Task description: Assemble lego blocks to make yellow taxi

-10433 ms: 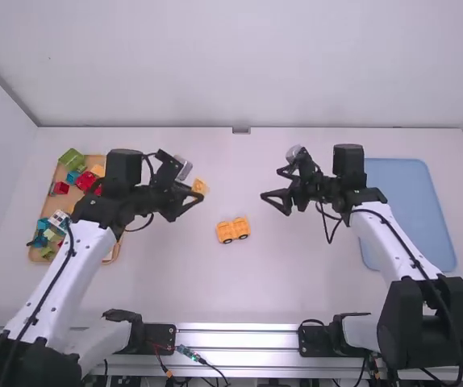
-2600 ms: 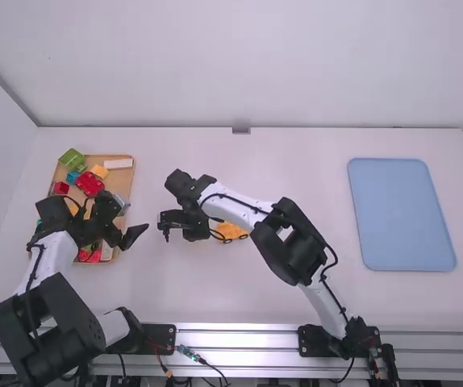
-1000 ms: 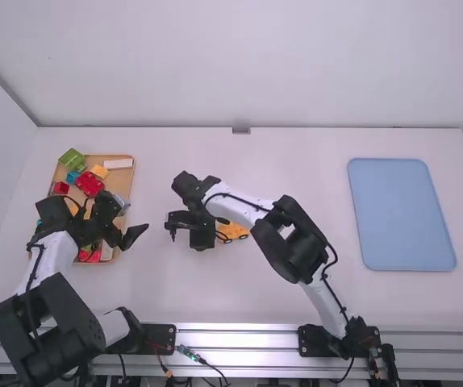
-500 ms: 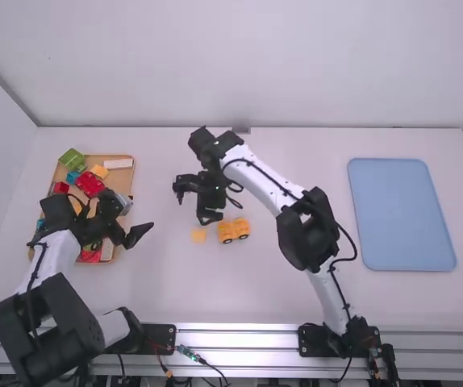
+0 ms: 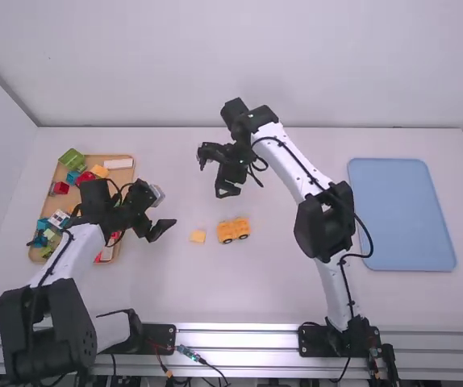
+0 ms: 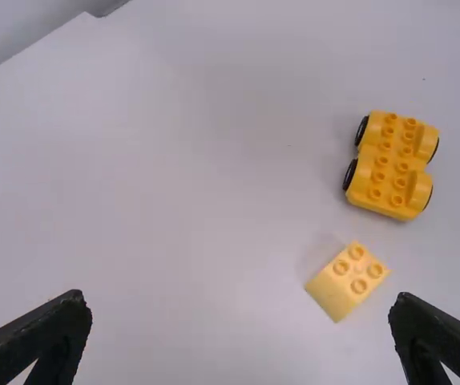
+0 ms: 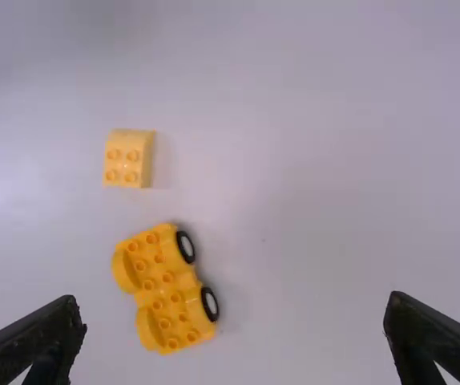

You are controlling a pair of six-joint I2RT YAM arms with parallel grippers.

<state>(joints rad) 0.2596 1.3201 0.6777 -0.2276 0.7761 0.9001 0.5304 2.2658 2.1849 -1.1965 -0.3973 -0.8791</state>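
High view: yellow car base (image 5: 233,230) just below centre of frame, yellow block (image 5: 198,236) near it, to its left, not touching; left gripper (image 5: 160,225) left of centre, right gripper (image 5: 214,175) above centre, both wide open and empty; block tray (image 5: 123,179) at left edge, blue tray (image 5: 401,214) far right
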